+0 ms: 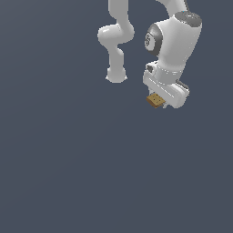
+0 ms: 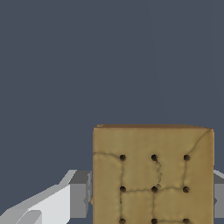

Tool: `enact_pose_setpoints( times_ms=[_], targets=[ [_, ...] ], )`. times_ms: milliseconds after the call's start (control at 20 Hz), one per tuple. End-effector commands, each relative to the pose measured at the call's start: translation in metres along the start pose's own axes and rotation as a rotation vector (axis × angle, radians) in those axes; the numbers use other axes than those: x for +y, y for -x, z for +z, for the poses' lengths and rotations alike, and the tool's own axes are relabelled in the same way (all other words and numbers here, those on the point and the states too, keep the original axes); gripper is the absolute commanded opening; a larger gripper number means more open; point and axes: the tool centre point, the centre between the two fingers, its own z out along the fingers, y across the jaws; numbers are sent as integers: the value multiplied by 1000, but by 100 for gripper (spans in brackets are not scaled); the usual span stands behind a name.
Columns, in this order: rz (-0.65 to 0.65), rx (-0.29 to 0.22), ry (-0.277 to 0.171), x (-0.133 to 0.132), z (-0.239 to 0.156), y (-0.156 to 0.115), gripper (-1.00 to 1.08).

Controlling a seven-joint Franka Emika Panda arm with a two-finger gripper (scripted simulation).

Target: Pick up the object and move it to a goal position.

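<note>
The object (image 1: 155, 99) is a small flat tan-brown square block with dark dots, tucked under the white hand of the arm in the exterior view's upper right. In the wrist view the object (image 2: 153, 175) fills the space between my two fingers (image 2: 78, 194), which press on its opposite sides. My gripper (image 1: 159, 102) is shut on it. The fingertips are largely hidden by the hand in the exterior view. No goal marker shows in either view.
The white arm's links (image 1: 117, 36) rise at the top centre of the exterior view. Around them lies a plain dark grey-blue surface (image 1: 68, 159).
</note>
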Motion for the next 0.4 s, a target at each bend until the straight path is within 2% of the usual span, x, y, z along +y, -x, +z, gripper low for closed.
enact_pose_setpoints(
  times_ms=[0, 350],
  targets=[
    [1, 1, 0, 1, -12, 12, -100],
    [1, 0, 0, 1, -25, 26, -100]
  ],
)
